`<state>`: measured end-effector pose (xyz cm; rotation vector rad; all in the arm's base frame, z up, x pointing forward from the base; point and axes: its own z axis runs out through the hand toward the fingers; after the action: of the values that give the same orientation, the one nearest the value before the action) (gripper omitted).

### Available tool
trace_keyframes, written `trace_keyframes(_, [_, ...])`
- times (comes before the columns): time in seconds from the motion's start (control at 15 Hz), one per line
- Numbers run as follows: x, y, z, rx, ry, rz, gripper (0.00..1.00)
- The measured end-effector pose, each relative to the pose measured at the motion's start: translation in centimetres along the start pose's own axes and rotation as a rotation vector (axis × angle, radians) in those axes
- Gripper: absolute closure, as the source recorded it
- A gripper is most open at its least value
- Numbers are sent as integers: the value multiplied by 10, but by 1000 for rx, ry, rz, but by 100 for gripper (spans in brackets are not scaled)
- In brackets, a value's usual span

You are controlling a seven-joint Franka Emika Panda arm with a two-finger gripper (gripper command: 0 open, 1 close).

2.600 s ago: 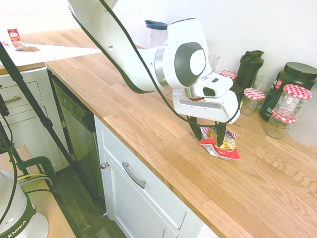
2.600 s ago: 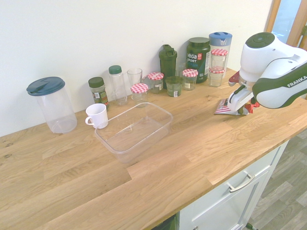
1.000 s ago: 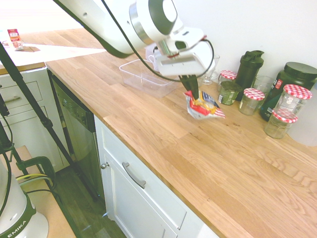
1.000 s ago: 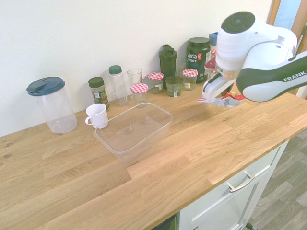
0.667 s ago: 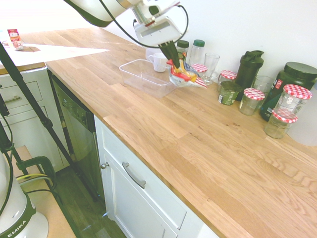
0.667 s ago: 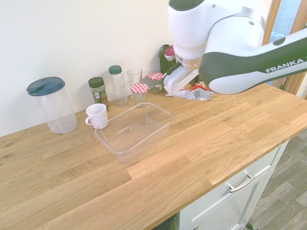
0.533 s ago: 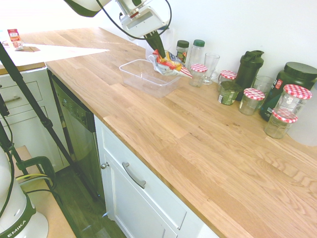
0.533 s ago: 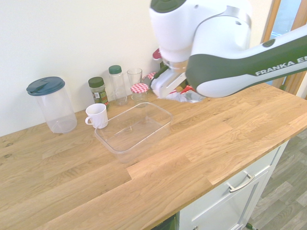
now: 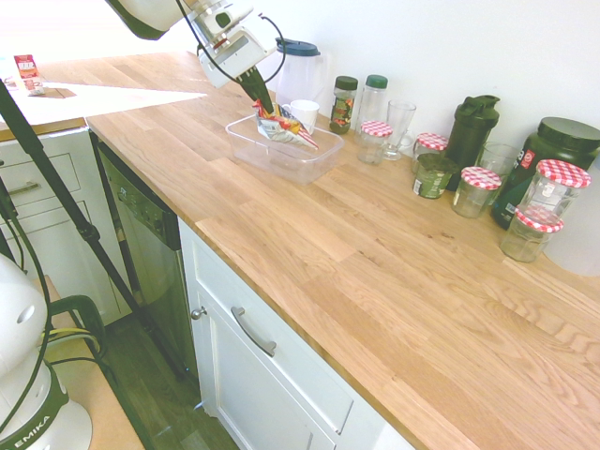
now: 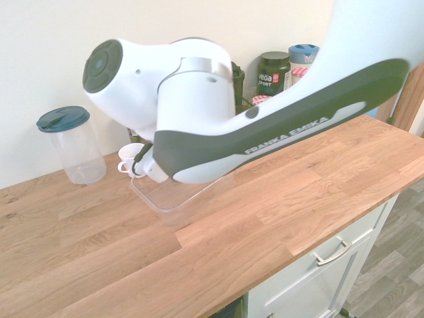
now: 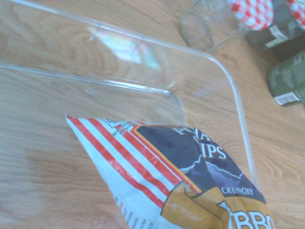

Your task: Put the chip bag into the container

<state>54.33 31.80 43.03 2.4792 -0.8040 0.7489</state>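
- Gripping the chip bag (image 9: 281, 128) by its upper end, the claw (image 9: 262, 101) was closed on the snack and held it hanging above the open container (image 9: 246, 142).
- The bag tilted downward over the far half of the clear tub, its red-striped edge and dark blue panel reading "CRUNCHY" clear in the wrist view (image 11: 181, 176); whether its lower tip touched the plastic could not be told.
- The container (image 11: 228, 90) sat on the wooden desk (image 9: 394, 281) around the middle of its depth, with a white mug (image 9: 304, 112) just behind it.
- A lidded clear pitcher (image 10: 69, 142), spice jars (image 9: 344, 101) and a drinking glass (image 9: 399, 127) lined the wall beyond, followed by jars with red-checked lids (image 9: 480, 190) and a dark green shaker bottle (image 9: 472, 128).
- In the second exterior view the white arm (image 10: 199, 126) filled the middle of the frame and hid the bag, leaving only the tub's front corner (image 10: 165, 202) visible.
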Motion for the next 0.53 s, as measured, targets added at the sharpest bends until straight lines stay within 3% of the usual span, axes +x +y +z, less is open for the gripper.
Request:
trace_keyframes(0.27, [-18,-19,23,-27,-28,-28,100])
trace_keyframes(0.33, [-20,-20,25,-31,-34,-31,0])
trace_keyframes(0.53, [-20,-20,27,-37,-38,-28,0])
